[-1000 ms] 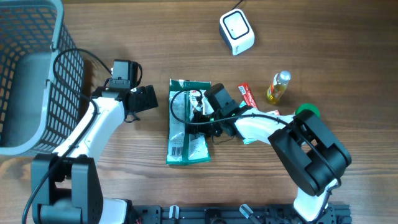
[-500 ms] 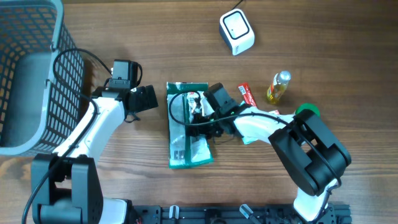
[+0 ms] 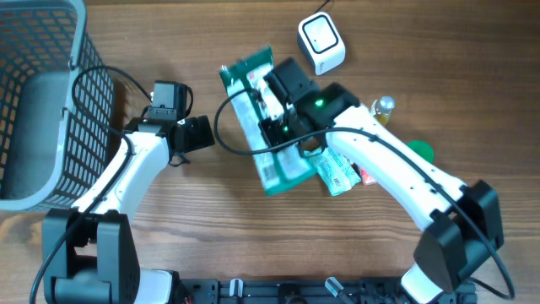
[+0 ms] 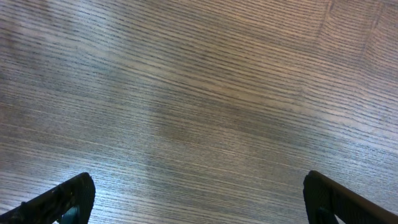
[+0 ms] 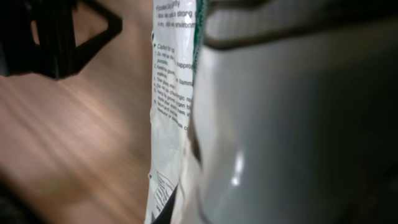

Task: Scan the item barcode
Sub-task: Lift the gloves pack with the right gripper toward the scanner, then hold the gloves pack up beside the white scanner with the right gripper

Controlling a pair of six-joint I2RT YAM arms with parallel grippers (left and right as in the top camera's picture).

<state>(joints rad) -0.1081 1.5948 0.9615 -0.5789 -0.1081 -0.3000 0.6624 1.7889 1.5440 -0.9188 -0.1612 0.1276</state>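
Left hand: well left of the scanner, spread wide, holding nothing, over bare tabletop; apparently parked clear of the work

Right hand: pressed together, pinching the green-and-white packet near its middle

Packet: slanted, upper end just left of the scanner, still being lifted and carried, probably to present its barcode; barcode itself not discernible
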